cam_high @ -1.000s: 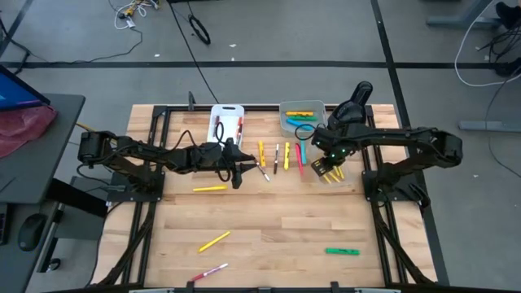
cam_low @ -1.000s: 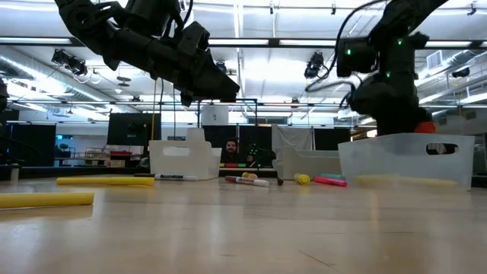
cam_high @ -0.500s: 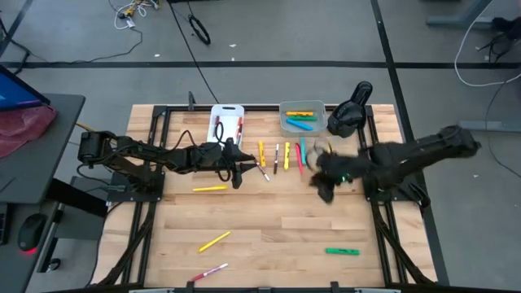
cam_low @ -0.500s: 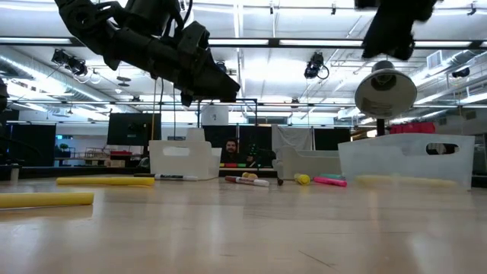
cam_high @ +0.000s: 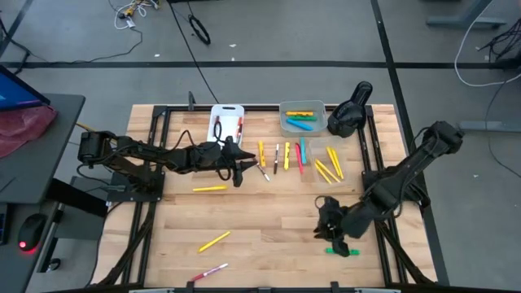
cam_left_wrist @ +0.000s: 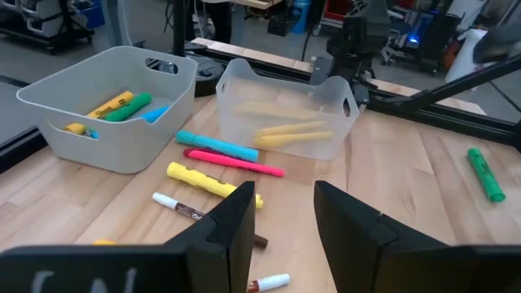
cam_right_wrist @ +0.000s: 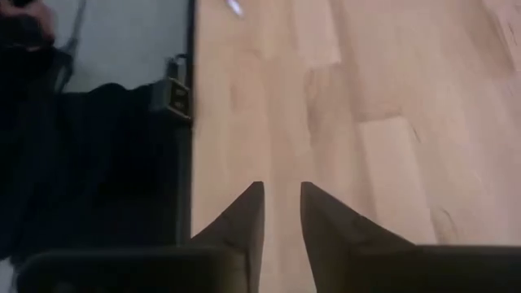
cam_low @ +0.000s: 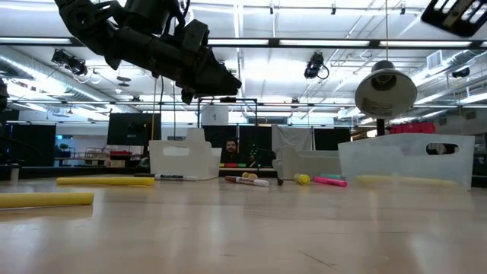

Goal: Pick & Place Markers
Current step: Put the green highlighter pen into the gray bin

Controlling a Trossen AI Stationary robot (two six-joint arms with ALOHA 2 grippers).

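Markers (cam_high: 286,155) lie flat across the wooden table (mostly yellow), a row at centre, a green marker (cam_high: 343,251) apart.

We see open table (cam_high: 269,220) mid-front; bins (cam_high: 303,122), marker row (cam_high: 281,156) and left arm (cam_high: 163,156) crowd the back.

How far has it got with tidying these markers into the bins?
Partly done. Some markers lie in the grey bin, the white bin and the clear bin. Nothing is in hand: the right arm's jaws hover empty near the green marker; the left arm's wait open mid-table. Left on the table: that green one, the row of markers beside the bins, two yellow markers and a pink-tipped one.
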